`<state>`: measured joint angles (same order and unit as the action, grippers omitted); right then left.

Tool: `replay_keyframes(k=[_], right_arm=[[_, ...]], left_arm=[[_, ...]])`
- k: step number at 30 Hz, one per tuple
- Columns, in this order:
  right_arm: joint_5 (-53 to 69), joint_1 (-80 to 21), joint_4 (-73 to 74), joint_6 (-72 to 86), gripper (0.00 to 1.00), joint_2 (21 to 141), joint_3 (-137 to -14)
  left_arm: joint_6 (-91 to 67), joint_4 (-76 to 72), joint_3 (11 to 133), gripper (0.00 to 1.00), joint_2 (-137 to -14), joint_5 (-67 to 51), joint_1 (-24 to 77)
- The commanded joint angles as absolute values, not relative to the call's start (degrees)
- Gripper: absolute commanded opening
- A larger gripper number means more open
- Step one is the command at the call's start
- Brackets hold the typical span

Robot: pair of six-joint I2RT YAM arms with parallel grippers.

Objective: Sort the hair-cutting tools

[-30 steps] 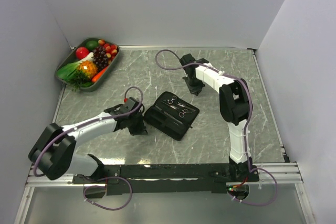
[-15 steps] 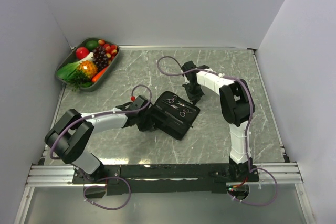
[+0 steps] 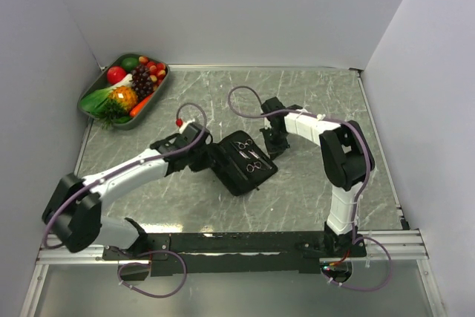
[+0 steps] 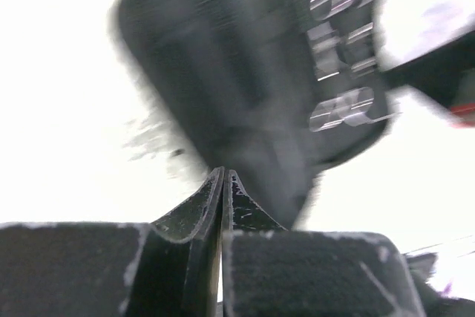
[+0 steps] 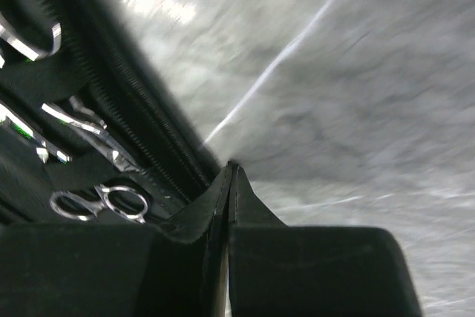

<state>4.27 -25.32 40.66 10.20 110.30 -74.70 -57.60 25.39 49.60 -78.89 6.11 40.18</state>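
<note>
Silver scissors (image 3: 249,156) lie on the black pouch (image 3: 236,177) in the middle of the counter (image 3: 312,102). The left fingers (image 4: 199,209) and right fingers (image 5: 249,202), each pair pressed together, sit at its opposite edges. Looks like positioning the pouch; next, one pair must spread to pick out a tool.

Soft, even light is falling from above in the overhead view; the table (image 3: 312,191) is showing sharp, with faint shadows lying under the arms (image 3: 126,174). In the left wrist view the table is blowing out to pure white at left and lower right, the pouch (image 4: 223,72) is smearing with blur, and the scissors (image 4: 345,105) are glinting as streaks. In the right wrist view the table is streaking at upper right.
</note>
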Motion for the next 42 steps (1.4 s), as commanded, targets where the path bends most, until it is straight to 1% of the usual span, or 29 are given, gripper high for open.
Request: replay_keyframes(k=[1, 7, 11, 14, 17, 18, 21, 25, 28, 33, 37, 38, 42], right_arm=[[9.9, -29.9, 40.1, 14.7, 0.00, 106.8, -70.7], [10.4, -35.1, 38.5, 16.6, 0.00, 106.0, -68.0], [8.9, -36.0, 37.5, 18.0, 0.00, 104.4, -66.0], [7.0, -35.9, 37.0, 18.8, 0.00, 103.5, -65.2], [6.5, -35.9, 36.8, 19.8, 0.00, 103.2, -64.9], [6.0, -35.9, 36.5, 20.1, 0.00, 102.9, -64.5], [3.7, -36.0, 35.6, 21.4, 0.00, 101.7, -62.8], [1.1, -35.7, 34.5, 23.9, 0.00, 101.0, -61.7], [1.7, -34.6, 33.6, 25.0, 0.00, 101.9, -61.5], [-1.4, -33.1, 33.1, 25.8, 0.00, 102.4, -63.4], [-3.0, -31.6, 33.9, 24.4, 0.00, 103.4, -65.9], [-3.0, -31.2, 34.0, 24.1, 0.00, 103.6, -66.4], [-2.4, -29.9, 34.3, 22.6, 0.00, 103.8, -68.2]], left_arm=[[-55.4, 29.4, 55.1, 0.07, -74.4, 11.5, 40.4], [-54.8, 28.6, 57.0, 0.06, -77.3, 10.6, 40.3], [-54.8, 29.6, 57.7, 0.05, -78.0, 10.6, 40.4], [-54.6, 31.8, 57.5, 0.06, -75.9, 13.0, 39.8], [-54.8, 34.5, 54.9, 0.02, -72.0, 11.7, 36.1], [-54.8, 34.8, 53.6, 0.01, -69.2, 11.2, 33.5], [-54.9, 35.2, 48.4, 0.01, -63.7, 10.5, 28.5], [-56.5, 35.3, 44.9, 0.01, -59.6, 13.0, 25.6], [-58.6, 32.2, 40.8, 0.01, -58.4, 11.3, 24.1], [-62.5, 25.9, 35.5, 0.01, -63.4, 6.3, 23.7], [-64.6, 17.5, 31.4, 0.01, -67.0, 2.9, 23.6], [-65.0, 13.5, 30.4, 0.01, -67.8, 2.2, 23.6], [-67.8, 6.6, 26.4, 0.01, -69.4, 0.4, 23.5]])
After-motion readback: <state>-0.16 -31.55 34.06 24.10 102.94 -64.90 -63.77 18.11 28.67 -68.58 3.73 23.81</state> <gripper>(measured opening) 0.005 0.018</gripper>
